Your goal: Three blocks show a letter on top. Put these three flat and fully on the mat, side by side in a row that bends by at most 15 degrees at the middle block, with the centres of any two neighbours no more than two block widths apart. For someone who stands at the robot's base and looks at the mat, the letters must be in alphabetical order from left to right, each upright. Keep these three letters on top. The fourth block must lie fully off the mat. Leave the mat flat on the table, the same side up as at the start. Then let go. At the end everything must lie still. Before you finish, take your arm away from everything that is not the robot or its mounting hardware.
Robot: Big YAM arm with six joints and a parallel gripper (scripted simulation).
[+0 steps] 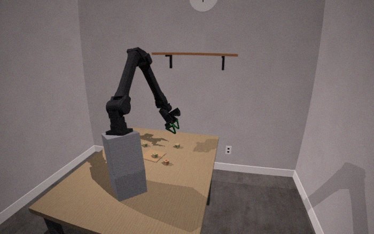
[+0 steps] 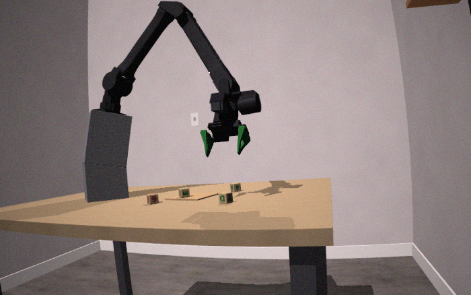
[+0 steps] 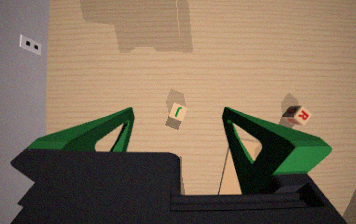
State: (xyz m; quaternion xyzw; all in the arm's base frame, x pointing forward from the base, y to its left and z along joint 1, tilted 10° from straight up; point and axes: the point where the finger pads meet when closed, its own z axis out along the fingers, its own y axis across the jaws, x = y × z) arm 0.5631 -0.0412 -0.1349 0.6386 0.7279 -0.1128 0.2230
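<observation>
High above the wooden table, the black arm's gripper hangs with its green fingers spread fully apart, nothing between them and nothing touched. Below, nearest the onlooker in the exterior view, a block with a green letter on its side sits off the mat, with a red-marked block well to its left. Between and behind them lies the thin tan mat, carrying one green-lettered block. Farthest back, a fourth block rests off the mat. The grey pedestal supports the arm.
</observation>
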